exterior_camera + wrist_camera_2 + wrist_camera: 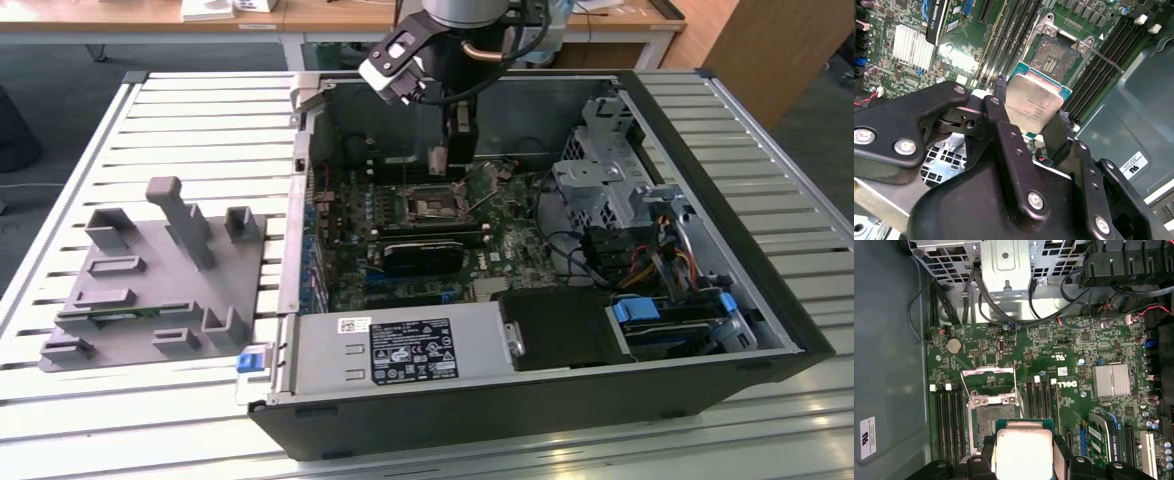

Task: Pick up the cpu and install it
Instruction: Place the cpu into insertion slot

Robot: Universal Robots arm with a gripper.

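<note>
Currently in jaws: the cpu point(1034, 102), silver lid facing both wrist cameras. We read the jaws as clamped on two opposite edges of it.
Cpu position: held up off the motherboard point(1064, 365). In the second wrist view it overlaps the near corner of the socket point(1056, 57), and we see it not seated.
Socket: open, load plate point(989, 376) swung back, contact field bare, thin lever point(1104, 57) sticking out to one side.
Memory slots: black rows point(946, 420) on both sides of the socket.
Board extras: finned heatsink point(1110, 380), coin cell point(955, 345), black expansion card point(424, 250) between the socket and the power supply point(400, 350).
Arm: the arm point(461, 15) reaches down into the case from the exterior view's top, above the socket area.
Case: open tower case point(534, 420) lying on its side on the slatted metal surface point(200, 110), drive cage point(601, 170) on the exterior view's right.
Fixture: grey parts tray point(147, 270) on the surface beside the case, on the exterior view's left. We see a green memory stick point(127, 315) lying in it.
</note>
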